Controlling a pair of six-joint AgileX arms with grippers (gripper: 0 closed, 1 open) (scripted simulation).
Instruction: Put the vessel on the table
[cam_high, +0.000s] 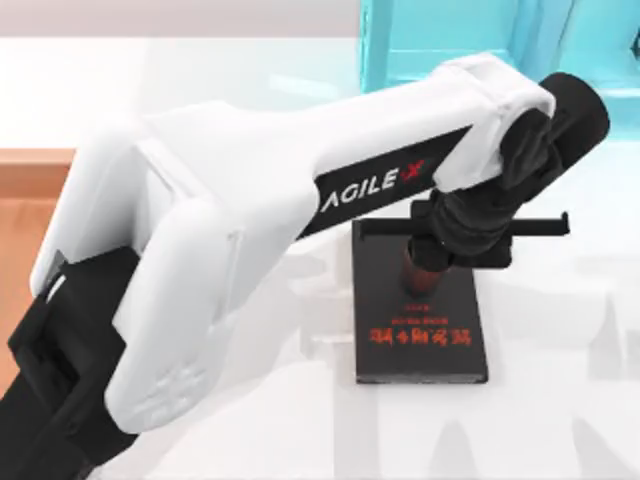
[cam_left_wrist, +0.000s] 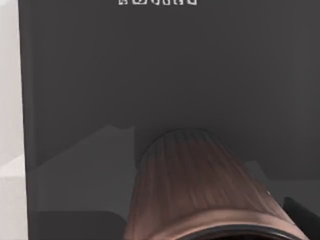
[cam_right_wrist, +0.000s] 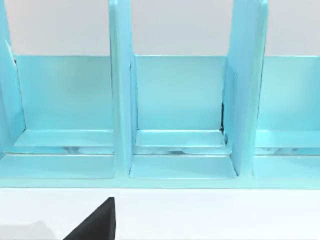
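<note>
1. In the top view my left arm sweeps from the lower left of the frame up to the right of centre. Its left gripper (cam_high: 436, 268) points down over the black book (cam_high: 420, 345), which lies flat on the table (cam_high: 560, 400) at centre-right.
2. The vessel (cam_high: 414, 272) is a thin reddish-brown sliver under the wrist. Most of it is hidden by the gripper body, and it stands over the book's upper half.
3. The left wrist view has the vessel (cam_left_wrist: 200, 190) close up at the bottom centre of the frame, with its dark rim cut off by the lower edge and its far end against the book's (cam_left_wrist: 150, 75) cover.
4. The fingers seem closed around the vessel, though I cannot see the contact itself.
5. Whether the vessel rests on the book or hangs just above it, I cannot tell.
6. The right wrist view faces the turquoise shelf unit (cam_right_wrist: 180, 110). A dark shape at its lower left is too cropped to identify, so I cannot tell how open the right gripper is.
</note>
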